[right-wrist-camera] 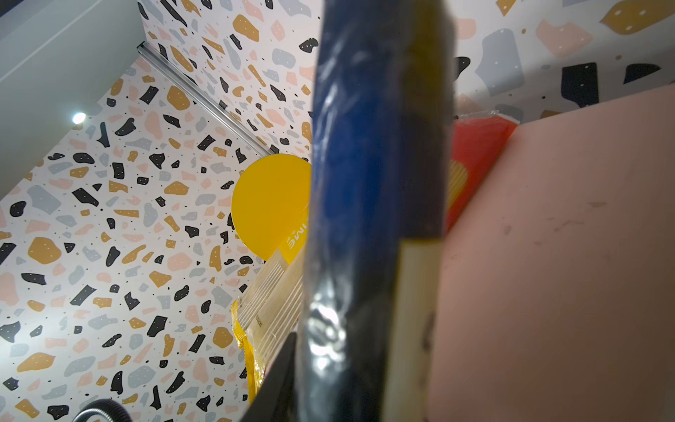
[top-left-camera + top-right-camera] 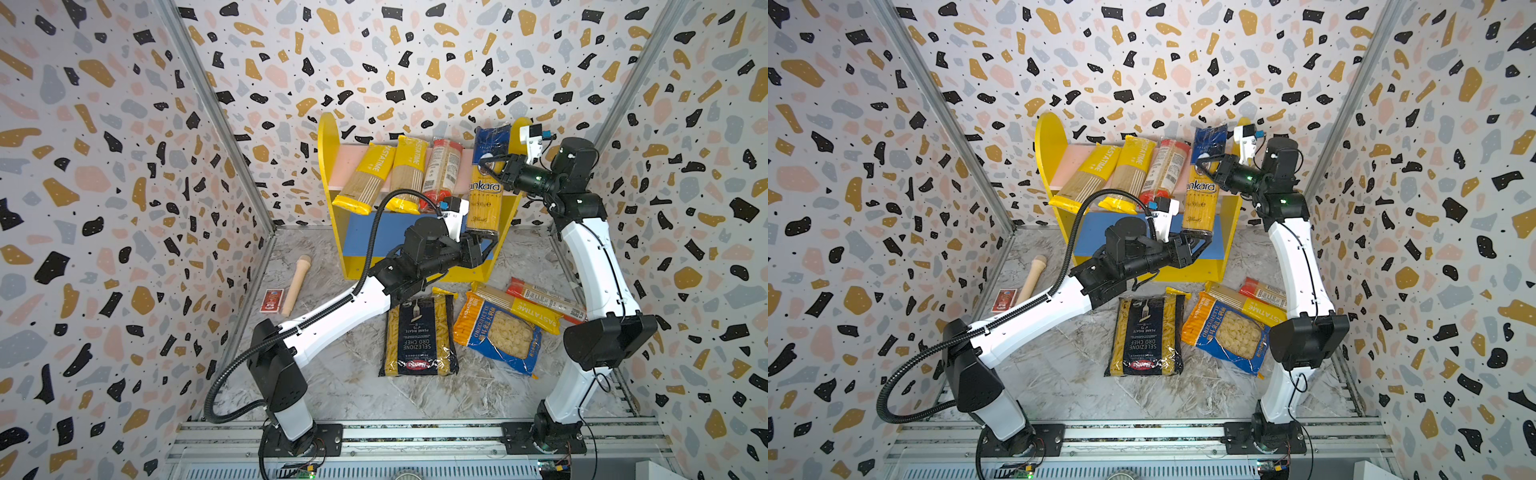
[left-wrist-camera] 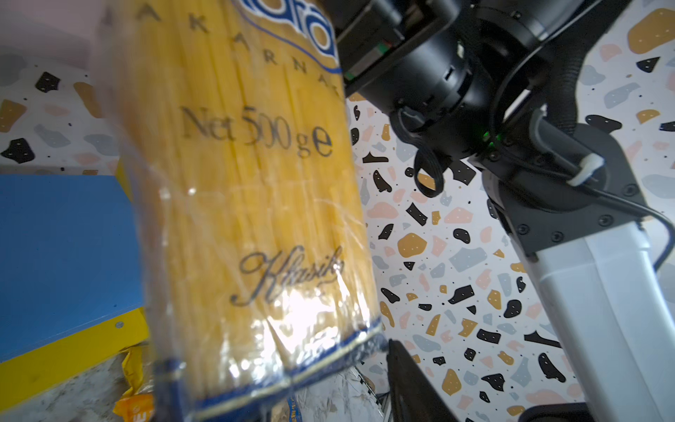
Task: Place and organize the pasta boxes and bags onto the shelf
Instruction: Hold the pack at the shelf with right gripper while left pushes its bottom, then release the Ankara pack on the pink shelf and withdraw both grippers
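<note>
A dark-blue "ankara" spaghetti pack (image 2: 484, 187) (image 2: 1202, 187) stands almost upright at the right end of the shelf (image 2: 326, 137), against its pink upper board (image 1: 548, 255). My right gripper (image 2: 488, 164) is shut on the pack's upper part. My left gripper (image 2: 484, 245) is closing on its lower end; one finger (image 3: 405, 372) touches the pack's corner and the other is hidden. Two yellow PASTATIME packs (image 2: 363, 174) (image 2: 409, 174) and a red-ended pack (image 2: 442, 170) lie on the upper board. On the table lie the black Barilla bag (image 2: 419, 332), the blue-orange bag (image 2: 498, 336), a PASTATIME pack (image 2: 523, 307) and a red-ended pack (image 2: 548, 301).
A beige wooden stick (image 2: 297, 284) and a small red card box (image 2: 272, 300) lie at the table's left edge. The shelf's blue lower board (image 2: 365, 237) carries nothing that shows. Patterned walls close in on three sides, and the arms' mounting rail (image 2: 415, 432) runs along the front.
</note>
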Tool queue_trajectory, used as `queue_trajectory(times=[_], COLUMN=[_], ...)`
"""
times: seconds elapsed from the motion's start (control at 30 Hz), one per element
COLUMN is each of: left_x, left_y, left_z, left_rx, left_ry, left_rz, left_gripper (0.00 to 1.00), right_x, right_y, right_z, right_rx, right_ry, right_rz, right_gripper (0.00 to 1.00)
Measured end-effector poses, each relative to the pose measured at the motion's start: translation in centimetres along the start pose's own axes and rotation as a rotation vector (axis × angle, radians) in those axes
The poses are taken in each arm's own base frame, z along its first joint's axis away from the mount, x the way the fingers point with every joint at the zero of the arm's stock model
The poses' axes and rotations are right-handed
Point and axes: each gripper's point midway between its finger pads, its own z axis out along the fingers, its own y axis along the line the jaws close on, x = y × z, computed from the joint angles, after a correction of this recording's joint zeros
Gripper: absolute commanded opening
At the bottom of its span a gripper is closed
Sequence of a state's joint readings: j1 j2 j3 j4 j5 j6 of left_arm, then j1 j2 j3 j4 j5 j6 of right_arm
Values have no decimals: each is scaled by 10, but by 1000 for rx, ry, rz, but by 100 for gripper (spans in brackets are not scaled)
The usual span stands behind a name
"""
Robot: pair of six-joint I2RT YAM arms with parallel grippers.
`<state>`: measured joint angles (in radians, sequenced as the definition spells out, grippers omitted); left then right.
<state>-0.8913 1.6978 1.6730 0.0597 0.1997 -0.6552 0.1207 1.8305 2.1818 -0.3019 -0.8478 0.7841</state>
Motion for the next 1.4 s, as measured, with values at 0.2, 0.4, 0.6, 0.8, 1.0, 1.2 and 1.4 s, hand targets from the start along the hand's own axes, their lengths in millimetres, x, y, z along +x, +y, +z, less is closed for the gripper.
queue_trajectory(times=[0.2,0.4,0.6,0.8,1.0,1.2,1.4], left_x=[1,-14,-44,-52,-61,-73,-83], left_y=[-1,-11,-28,-23,6,28,27], left_z=[-1,-4,-7,4,18,24,28], left_rx=[-6,-3,19,16,-19,-51,-32], left_ry=[12,-10,-76,-94,-125,-167,-193], left_rz=[32,74,112,120,111,106,99], left_gripper=[48,48,47,47,46,45,45], right_x=[0,0,-6,-2,9,13,9], right_y=[-1,-6,-4,-11,-22,-11,10], right_z=[-2,-3,-7,-8,-4,-6,-18], right_rx=[19,44,57,76,82,60,43], right_ry=[-4,-9,-25,-13,21,31,11], right_rz=[-3,-7,-7,11,26,-4,-48], right_gripper=[33,45,53,59,63,64,64])
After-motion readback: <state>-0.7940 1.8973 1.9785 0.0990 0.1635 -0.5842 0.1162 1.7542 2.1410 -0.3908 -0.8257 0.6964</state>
